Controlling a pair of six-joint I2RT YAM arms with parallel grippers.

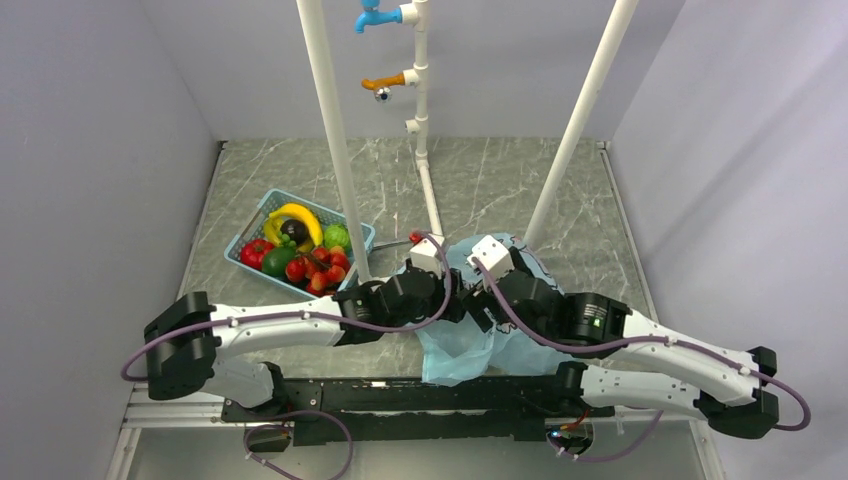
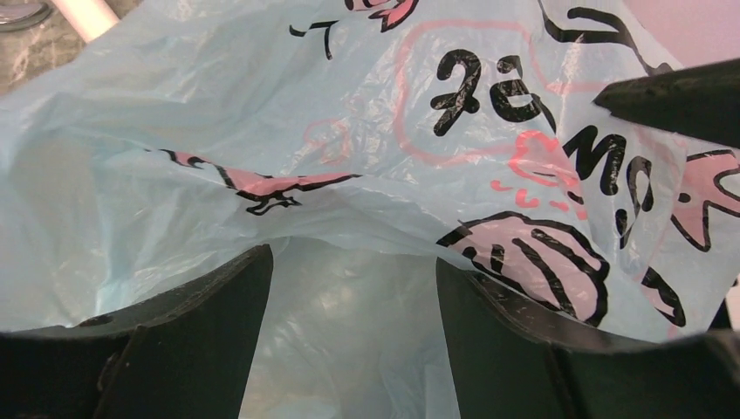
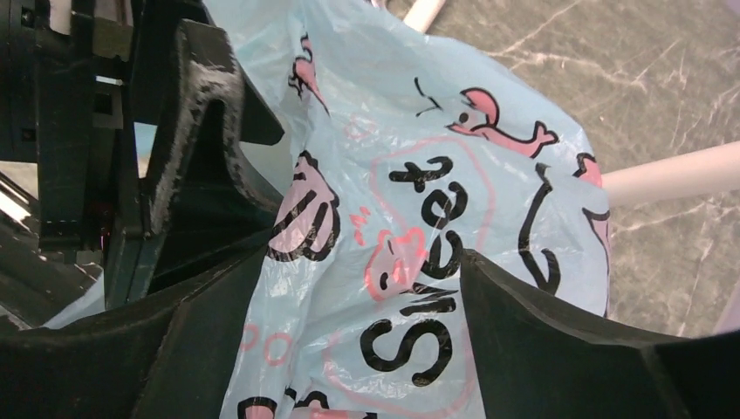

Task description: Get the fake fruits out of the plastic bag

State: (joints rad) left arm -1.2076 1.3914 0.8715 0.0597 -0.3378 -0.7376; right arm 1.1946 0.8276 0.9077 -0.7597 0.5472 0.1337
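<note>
- At the near middle of the table, the plastic bag is lying crumpled between your two arms.
- The fake fruits are sitting in the blue basket, left of the bag.
- Your left gripper is standing wide open, with bag film hanging loose between its fingers.
- Your right gripper is also gaping around the film and is not pinching it.

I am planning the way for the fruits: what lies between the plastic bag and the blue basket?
The top view shows a white pole and the left arm's wrist between the plastic bag and the blue basket.
</note>
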